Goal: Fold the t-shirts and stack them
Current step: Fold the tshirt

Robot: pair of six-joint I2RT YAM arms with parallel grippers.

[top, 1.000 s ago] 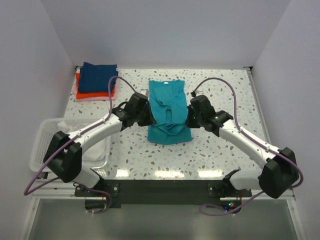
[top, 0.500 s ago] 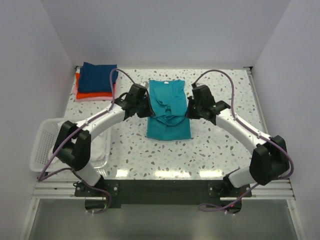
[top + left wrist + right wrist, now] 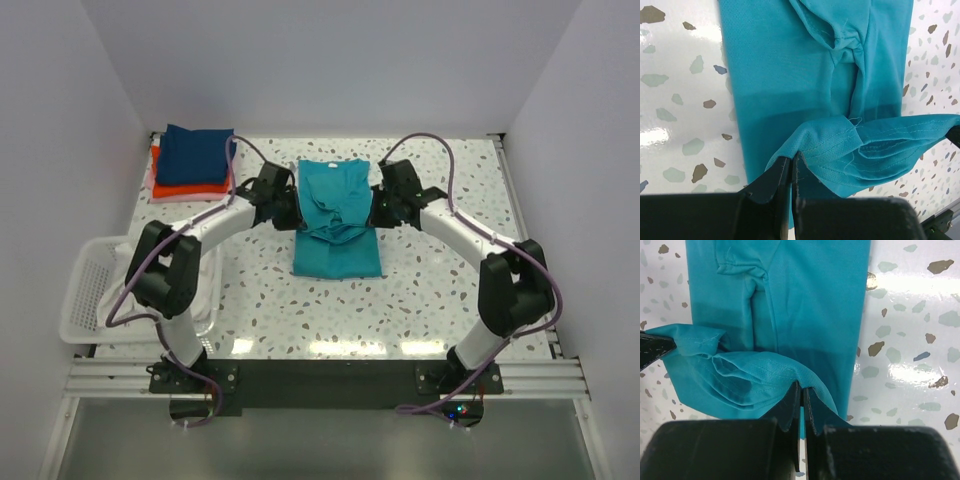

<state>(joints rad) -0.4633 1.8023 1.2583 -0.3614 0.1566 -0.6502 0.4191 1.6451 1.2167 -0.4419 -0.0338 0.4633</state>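
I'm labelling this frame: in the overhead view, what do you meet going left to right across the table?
basket → folded stack → left hand → teal shirt → right hand

Legible text, labels, brands, numbers, signs: none in any view. The teal t-shirt carries no readable print or tag, only plain cloth and stitched hems.
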